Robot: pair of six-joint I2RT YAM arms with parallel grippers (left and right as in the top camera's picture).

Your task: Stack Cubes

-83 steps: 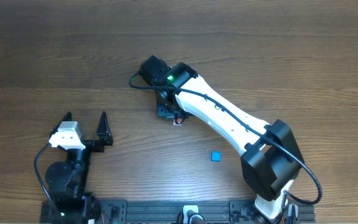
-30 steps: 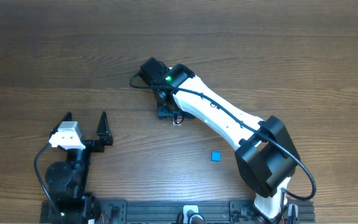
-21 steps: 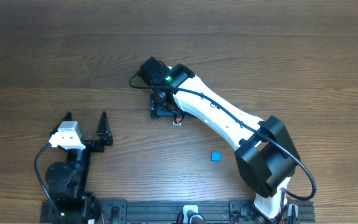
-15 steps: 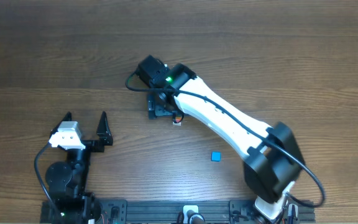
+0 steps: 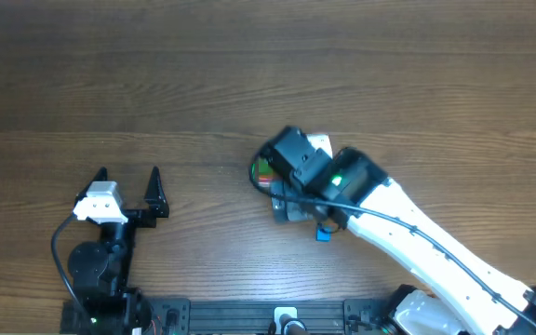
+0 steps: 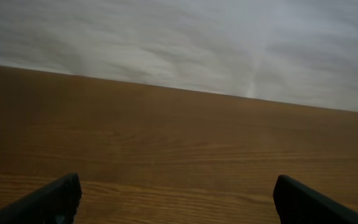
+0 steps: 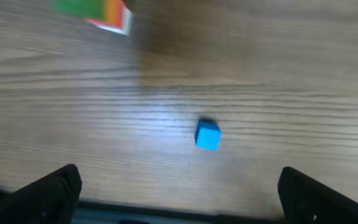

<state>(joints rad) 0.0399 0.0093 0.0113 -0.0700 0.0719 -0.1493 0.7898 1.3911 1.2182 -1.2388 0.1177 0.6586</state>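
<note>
Right wrist view: the right gripper [image 7: 179,171] is standing wide open with nothing between its jaws, looking down on the small blue cube [image 7: 207,135], which is sitting alone on the brown wooden table [image 7: 291,74], apart from what appears to be a stack of green, orange and white cubes [image 7: 98,14]. Being small, rigid and probably light, the blue cube is likely calling for a pinch across two opposite flat sides; it is resting flat on one face and, as a cube, is offering no long axis. Farther out, the left gripper [image 5: 128,175] is resting open and empty near its own base.
</note>
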